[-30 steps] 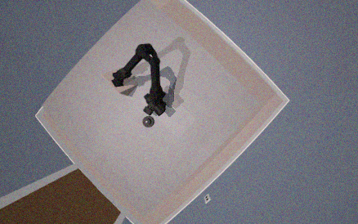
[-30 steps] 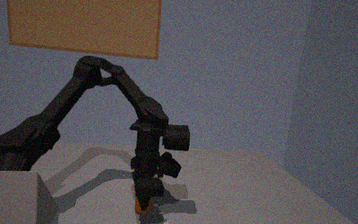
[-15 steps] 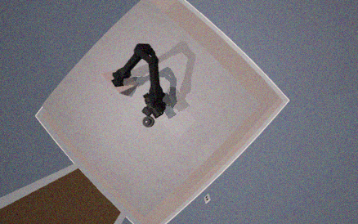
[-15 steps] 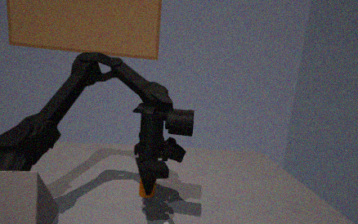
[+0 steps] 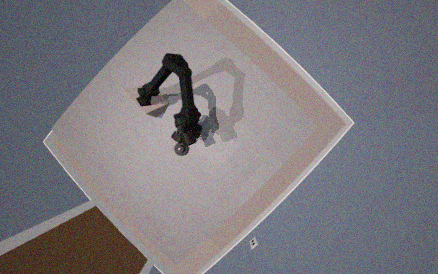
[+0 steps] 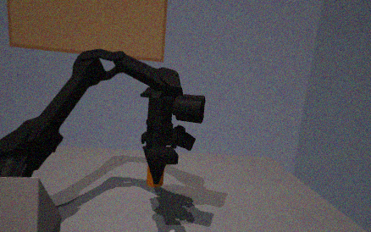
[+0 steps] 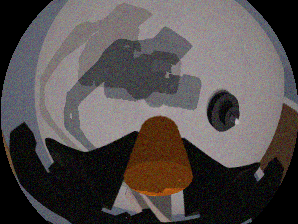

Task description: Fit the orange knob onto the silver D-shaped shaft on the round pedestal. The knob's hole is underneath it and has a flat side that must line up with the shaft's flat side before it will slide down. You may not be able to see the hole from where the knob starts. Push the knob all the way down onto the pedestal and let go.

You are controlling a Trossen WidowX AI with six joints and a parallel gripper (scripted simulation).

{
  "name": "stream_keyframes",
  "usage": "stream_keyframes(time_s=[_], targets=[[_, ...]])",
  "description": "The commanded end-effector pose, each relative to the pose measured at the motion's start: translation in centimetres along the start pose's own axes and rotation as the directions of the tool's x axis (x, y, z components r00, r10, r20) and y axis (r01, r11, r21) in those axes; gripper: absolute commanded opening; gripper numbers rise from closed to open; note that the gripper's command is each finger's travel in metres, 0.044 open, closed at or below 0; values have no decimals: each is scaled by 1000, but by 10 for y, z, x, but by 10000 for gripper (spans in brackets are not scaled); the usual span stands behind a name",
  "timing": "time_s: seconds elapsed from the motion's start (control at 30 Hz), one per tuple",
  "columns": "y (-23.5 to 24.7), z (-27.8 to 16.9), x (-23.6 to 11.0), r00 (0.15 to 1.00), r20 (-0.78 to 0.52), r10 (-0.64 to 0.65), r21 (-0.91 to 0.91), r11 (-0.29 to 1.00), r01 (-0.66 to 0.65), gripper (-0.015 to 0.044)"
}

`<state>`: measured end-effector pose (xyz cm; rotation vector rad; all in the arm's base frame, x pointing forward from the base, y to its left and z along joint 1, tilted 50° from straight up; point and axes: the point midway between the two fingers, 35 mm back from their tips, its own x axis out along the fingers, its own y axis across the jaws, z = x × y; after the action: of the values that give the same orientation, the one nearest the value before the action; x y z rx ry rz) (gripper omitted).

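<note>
Firmly gripped: orange knob [image 7: 158, 156] in the pincer [image 6: 155, 175].

Pointing straight down, the pincer is clamped about half-closed on the knob, held well above the desk [image 6: 255, 195]. Beside it in the wrist view stands the round pedestal [image 7: 225, 111], apart from the knob, shaft too small to make out.

A big, pale, square table [image 5: 276, 165] carries everything. It has a thin white edge and a light tan band running just inside that edge. The black arm's base [image 5: 145, 95] sits on the table toward one side. A small round dark pedestal [image 5: 181, 149] stands on the table nearer the middle, with a silver shaft [image 7: 233, 123] poking up from it. Grey shadows of the arm lie across the table top. In the exterior view, a pale box [image 6: 9, 203] shows at the near corner, by the arm's base.
</note>
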<state>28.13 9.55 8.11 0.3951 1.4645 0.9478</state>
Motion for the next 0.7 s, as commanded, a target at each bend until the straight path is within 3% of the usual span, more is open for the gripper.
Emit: stream_keyframes(time_s=[0.0,0.3,0.67], targets=[[-2,1,-17,1000,4,-3,-3,1000,3,0],[-1,0,-43,1000,4,7,-4,1000,-7,0],[-18,4,-39,1000,10,5,13,1000,-5,0]])
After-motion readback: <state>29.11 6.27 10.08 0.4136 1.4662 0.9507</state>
